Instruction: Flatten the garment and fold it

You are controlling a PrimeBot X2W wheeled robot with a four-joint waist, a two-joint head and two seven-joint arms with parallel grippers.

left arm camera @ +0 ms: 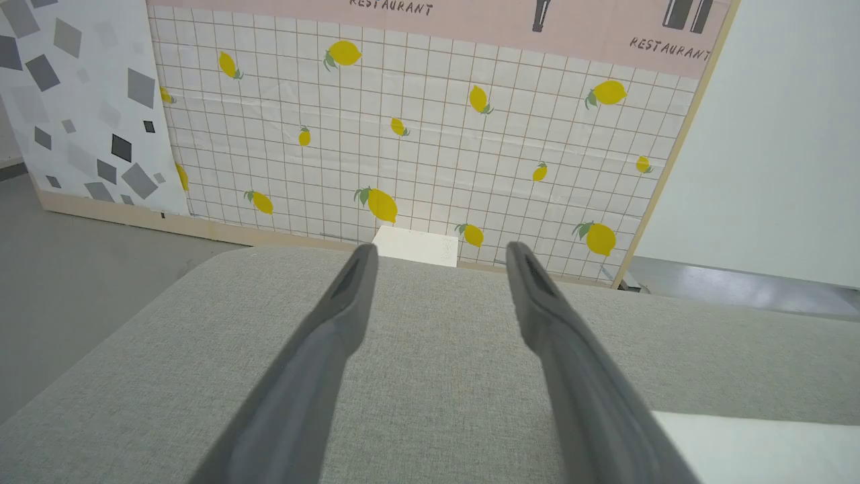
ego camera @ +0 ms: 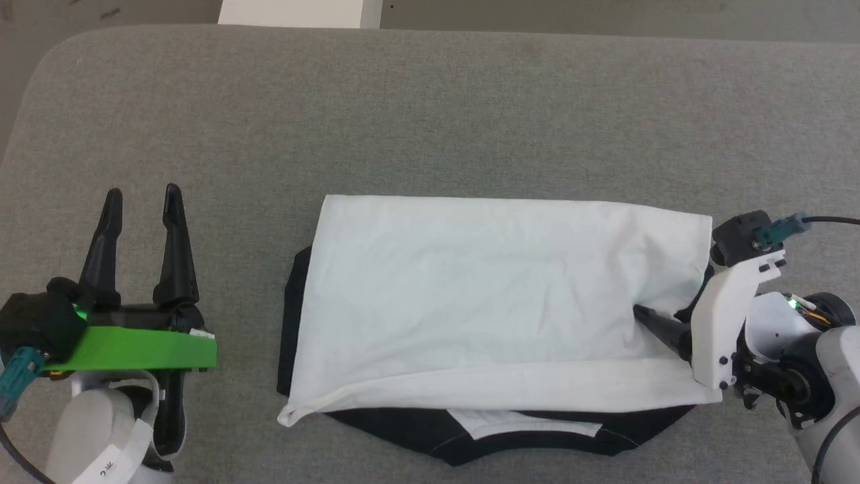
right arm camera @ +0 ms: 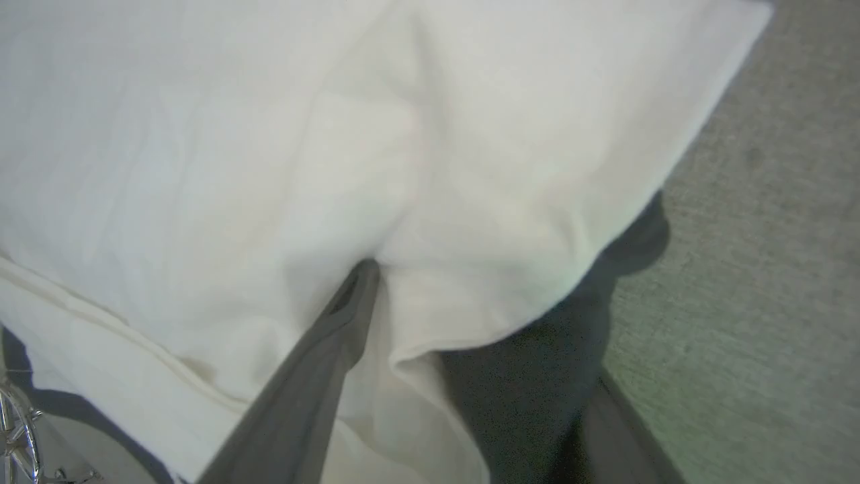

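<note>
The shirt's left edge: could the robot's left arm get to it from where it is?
Probably yes. Its left fingers stand open beside the shirt, with just bare grey cushion between them.

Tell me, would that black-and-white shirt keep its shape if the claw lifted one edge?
Probably not: the garment lies in soft wrinkles with a loose folded-over layer, so a lifted edge would likely droop. It looks thin, so probably light. Pushed across the grey fabric surface, it would likely bunch rather than slide.
</note>
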